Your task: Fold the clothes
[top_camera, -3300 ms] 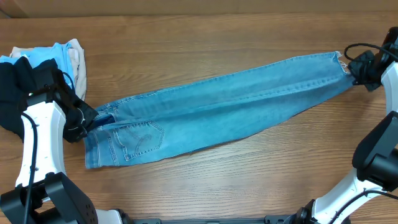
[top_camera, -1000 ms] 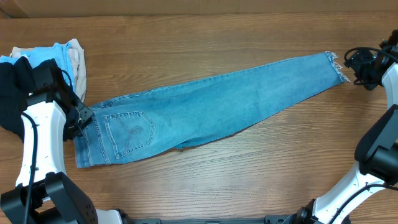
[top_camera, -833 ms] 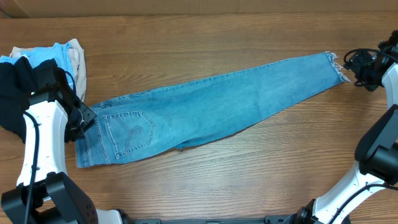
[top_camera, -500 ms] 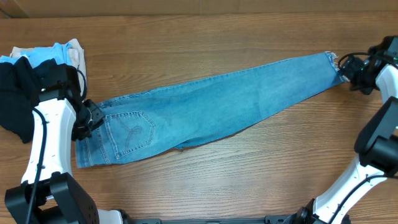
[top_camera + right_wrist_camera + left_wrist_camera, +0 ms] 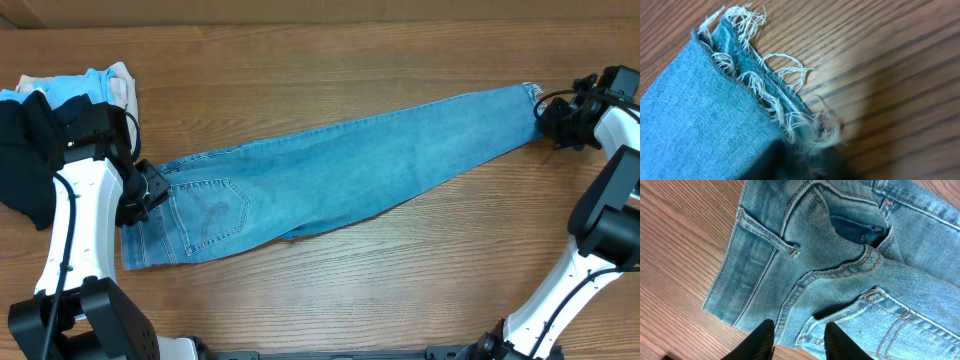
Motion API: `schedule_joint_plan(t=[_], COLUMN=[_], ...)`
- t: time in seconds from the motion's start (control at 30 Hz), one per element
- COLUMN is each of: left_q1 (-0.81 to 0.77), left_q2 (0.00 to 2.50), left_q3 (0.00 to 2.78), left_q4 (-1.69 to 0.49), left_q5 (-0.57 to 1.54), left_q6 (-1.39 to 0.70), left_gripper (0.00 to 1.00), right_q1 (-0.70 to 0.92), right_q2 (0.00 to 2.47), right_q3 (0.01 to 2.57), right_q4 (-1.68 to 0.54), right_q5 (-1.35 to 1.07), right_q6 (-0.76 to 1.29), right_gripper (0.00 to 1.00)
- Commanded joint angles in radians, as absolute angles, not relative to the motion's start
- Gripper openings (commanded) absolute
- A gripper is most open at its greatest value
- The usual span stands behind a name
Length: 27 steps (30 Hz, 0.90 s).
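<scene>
The light blue jeans (image 5: 340,175) lie flat on the wooden table, running diagonally from the waist at lower left to the frayed hem (image 5: 535,100) at upper right. A stitched back pocket (image 5: 208,212) faces up. My left gripper (image 5: 150,190) is open and hovers over the waistband edge; in the left wrist view its gripper (image 5: 799,345) straddles the denim (image 5: 840,255). My right gripper (image 5: 550,115) is at the hem. In the right wrist view its dark blurred gripper (image 5: 815,167) sits around the frayed threads (image 5: 765,100), jaws apart.
A black garment (image 5: 20,150) and pale blue and beige folded clothes (image 5: 95,85) lie at the far left, just behind my left arm. Bare wood table (image 5: 400,280) surrounds the jeans.
Both grippers held the stretched jeans, then laid them down and let go. In the last second the left gripper stayed over the waist and the right gripper moved left onto the hem.
</scene>
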State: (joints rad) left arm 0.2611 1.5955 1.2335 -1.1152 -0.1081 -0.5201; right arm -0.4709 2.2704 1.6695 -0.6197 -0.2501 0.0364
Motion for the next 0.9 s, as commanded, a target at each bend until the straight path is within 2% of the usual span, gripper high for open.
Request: schedule_joint_plan(t=[0.0, 0.17, 0.33, 0.5, 0.7, 0.87], left_q1=[0.254, 0.254, 0.254, 0.254, 0.254, 0.253], left_q2=[1.599, 1.599, 1.599, 1.599, 1.599, 1.599], left_q3=[1.263, 1.263, 1.263, 1.263, 1.263, 1.263], left_q4=[-1.122, -1.121, -1.119, -1.118, -1.108, -1.048], left_q5=[-0.103, -0.103, -0.103, -0.102, -0.092, -0.019], left_q6=[-0.509, -0.509, -0.509, -0.508, -0.508, -0.438], left_gripper=[0.36, 0.37, 0.38, 0.42, 0.48, 0.57], right_q1=[-0.456, -0.474, -0.548, -0.664, -0.708, -0.707], right_q2=[2.301, 2.289, 2.220, 2.142, 2.122, 2.122], right_q3=[1.682, 1.685, 1.685, 1.684, 1.684, 1.684], right_q4=[-0.631, -0.714, -0.884, -0.984, -0.986, -1.007], right_q5=[-0.273, -0.027, 0.342, 0.278, 0.199, 0.199], right_q6=[0.022, 0.140, 0.466, 0.623, 0.580, 0.569], right_gripper=[0.04, 0.04, 0.04, 0.04, 0.04, 0.04])
